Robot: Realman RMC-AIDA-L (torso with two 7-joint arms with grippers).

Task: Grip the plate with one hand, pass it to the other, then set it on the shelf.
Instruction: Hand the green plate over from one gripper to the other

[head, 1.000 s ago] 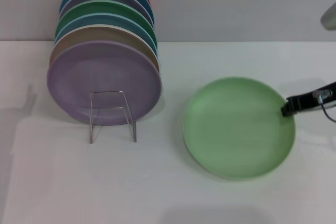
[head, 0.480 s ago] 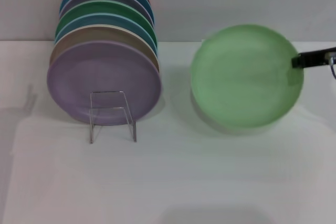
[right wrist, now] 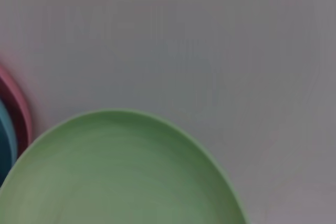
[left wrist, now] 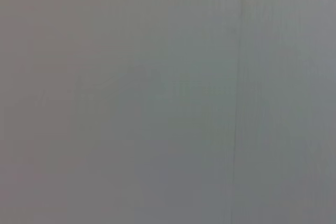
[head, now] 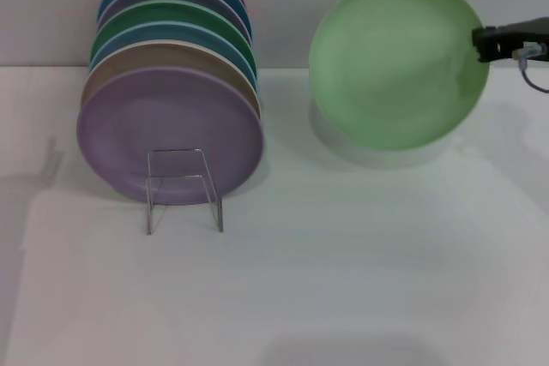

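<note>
The light mint-green plate (head: pixel 396 62) hangs in the air at the right, tilted up with its face toward me, well above the white table. My right gripper (head: pixel 482 43) is shut on its right rim. The plate also fills the near part of the right wrist view (right wrist: pixel 115 174). The wire shelf (head: pixel 183 188) stands at the left with its front loop in front of a lilac plate (head: pixel 168 133). My left gripper is out of view; its wrist view shows only a blank grey surface.
Several coloured plates (head: pixel 171 32) stand on edge in a row on the shelf, behind the lilac one. A grey wall (head: pixel 343 6) rises behind the white table (head: pixel 343 255). The pink plate's rim shows in the right wrist view (right wrist: pixel 16 111).
My right gripper has lifted the mint-green plate off the table and raised it higher, tilting its face up toward me. The shelf and its plates have not moved.
</note>
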